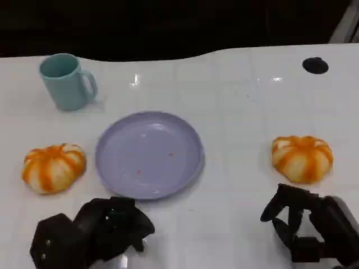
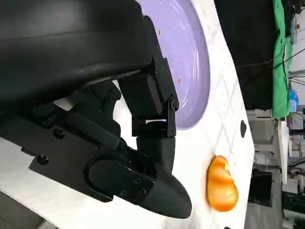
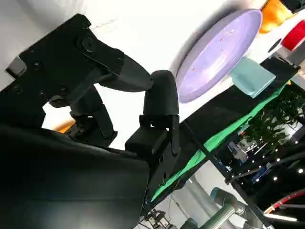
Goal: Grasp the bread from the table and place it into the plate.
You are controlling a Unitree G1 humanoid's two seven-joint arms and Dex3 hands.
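Two orange-and-white striped breads lie on the white table, the left bread [image 1: 53, 167] left of the plate and the right bread [image 1: 302, 158] far to its right. The lilac plate [image 1: 148, 154] sits between them with nothing but crumbs in it. My left hand [image 1: 95, 230] hovers at the near edge, just in front of the plate, holding nothing. My right hand [image 1: 305, 224] is just in front of the right bread, fingers closed and not touching it. The left wrist view shows the left hand [image 2: 133, 143], the plate [image 2: 190, 57] and the right bread [image 2: 221, 183].
A teal mug [image 1: 67, 81] stands at the back left. A small black disc [image 1: 315, 65] lies at the back right. In the right wrist view the plate [image 3: 219, 52], the mug [image 3: 252, 78] and the left bread [image 3: 276, 12] lie beyond my right hand [image 3: 143, 95].
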